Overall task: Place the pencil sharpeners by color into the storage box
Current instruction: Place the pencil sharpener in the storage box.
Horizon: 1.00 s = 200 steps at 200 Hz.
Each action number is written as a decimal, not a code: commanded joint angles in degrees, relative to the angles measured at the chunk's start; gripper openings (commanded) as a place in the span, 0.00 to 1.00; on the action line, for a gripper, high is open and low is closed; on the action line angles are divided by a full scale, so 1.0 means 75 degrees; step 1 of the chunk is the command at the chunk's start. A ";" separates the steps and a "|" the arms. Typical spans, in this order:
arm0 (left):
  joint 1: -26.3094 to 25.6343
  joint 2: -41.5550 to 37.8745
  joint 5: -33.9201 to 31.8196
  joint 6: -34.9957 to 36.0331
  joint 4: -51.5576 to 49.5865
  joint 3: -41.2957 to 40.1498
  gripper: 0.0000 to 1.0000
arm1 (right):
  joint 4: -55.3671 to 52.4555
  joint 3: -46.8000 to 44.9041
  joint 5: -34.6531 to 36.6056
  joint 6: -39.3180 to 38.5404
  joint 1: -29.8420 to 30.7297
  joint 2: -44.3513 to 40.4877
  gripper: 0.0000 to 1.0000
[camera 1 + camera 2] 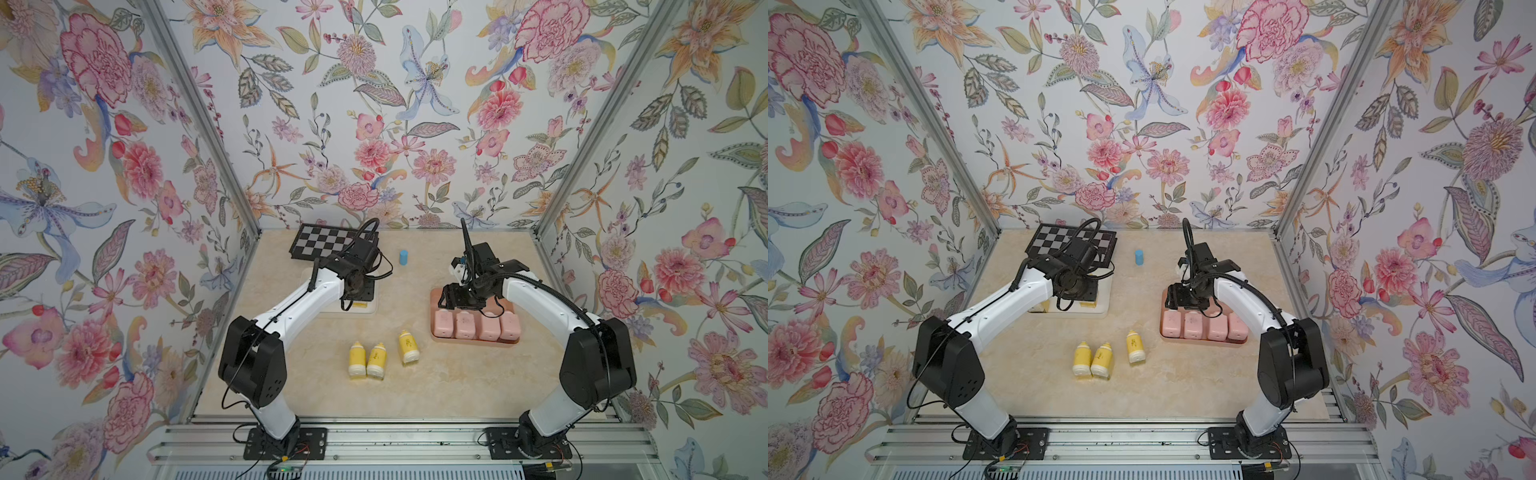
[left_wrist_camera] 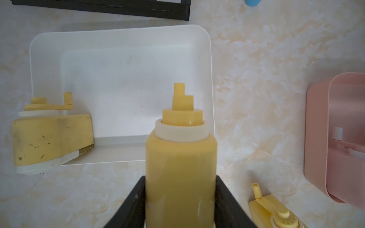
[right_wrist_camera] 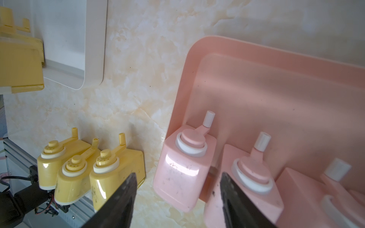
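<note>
Left gripper (image 2: 180,177), clenched on a yellow sharpener (image 2: 180,158) over the near right corner of the white box (image 2: 122,33), should move inward before releasing, clear of the second sharpener (image 2: 51,136) inside; right gripper (image 3: 178,173) gapes empty over the pink box (image 3: 276,88).

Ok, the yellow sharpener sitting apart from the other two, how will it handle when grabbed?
The lone yellow sharpener looks like hard glossy plastic: probably stiff, light, slightly slippery. Its flat-sided body should slide rather than roll when pushed. The thin crank could snag.
</note>
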 commanded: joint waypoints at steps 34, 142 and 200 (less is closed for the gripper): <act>0.0097 0.0307 0.0069 -0.0206 0.0628 0.0191 0.37 | 0.0055 -0.0086 -0.0133 -0.0194 -0.0122 -0.0163 0.68; 0.0115 0.0638 0.0152 -0.0638 0.1268 -0.0465 0.36 | 0.0067 -0.0204 -0.0184 -0.0171 -0.0180 -0.0345 0.68; 0.0115 0.0678 0.0177 -0.0777 0.1411 -0.0717 0.36 | 0.0079 -0.0241 -0.0205 -0.0172 -0.0203 -0.0350 0.68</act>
